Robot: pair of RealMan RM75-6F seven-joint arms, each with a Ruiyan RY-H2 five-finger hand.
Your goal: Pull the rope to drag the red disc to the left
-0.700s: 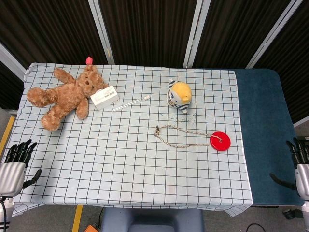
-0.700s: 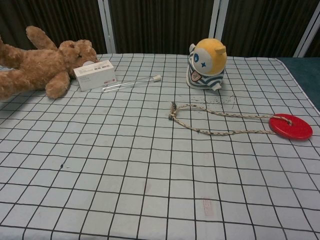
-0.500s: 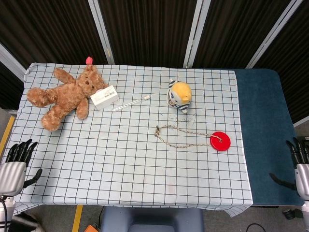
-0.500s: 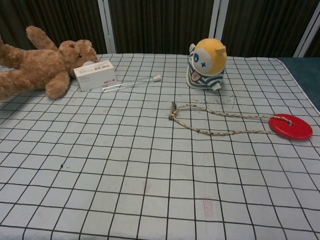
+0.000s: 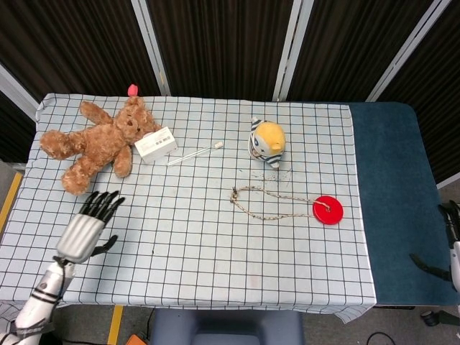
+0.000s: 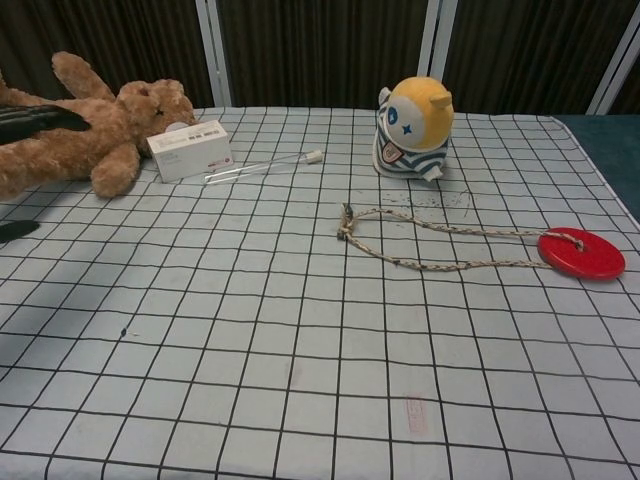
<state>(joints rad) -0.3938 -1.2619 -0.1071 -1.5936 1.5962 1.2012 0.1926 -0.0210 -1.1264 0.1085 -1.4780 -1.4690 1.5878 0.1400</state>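
Observation:
The red disc (image 5: 328, 210) (image 6: 581, 254) lies flat on the checked cloth at the right. A braided rope (image 5: 269, 205) (image 6: 440, 247) loops from it leftward to a knotted end (image 5: 235, 195) (image 6: 346, 222) near the table's middle. My left hand (image 5: 88, 226) hovers over the cloth's front left, fingers spread and empty, far left of the rope; the chest view catches only its dark fingertips (image 6: 40, 117) at the left edge. My right hand (image 5: 452, 244) shows partly at the right edge, beyond the blue strip, holding nothing.
A brown teddy bear (image 5: 97, 140) (image 6: 85, 130) lies at the back left beside a white box (image 5: 156, 144) (image 6: 190, 149) and a thin clear tube (image 5: 194, 153) (image 6: 262, 167). A yellow striped plush toy (image 5: 267, 142) (image 6: 414, 128) stands behind the rope. A blue surface (image 5: 392, 194) borders the cloth's right.
My left hand has come from beside the table's front left corner and moved in over the cloth. My right hand has slipped slightly further out of view. Rope and disc are unmoved.

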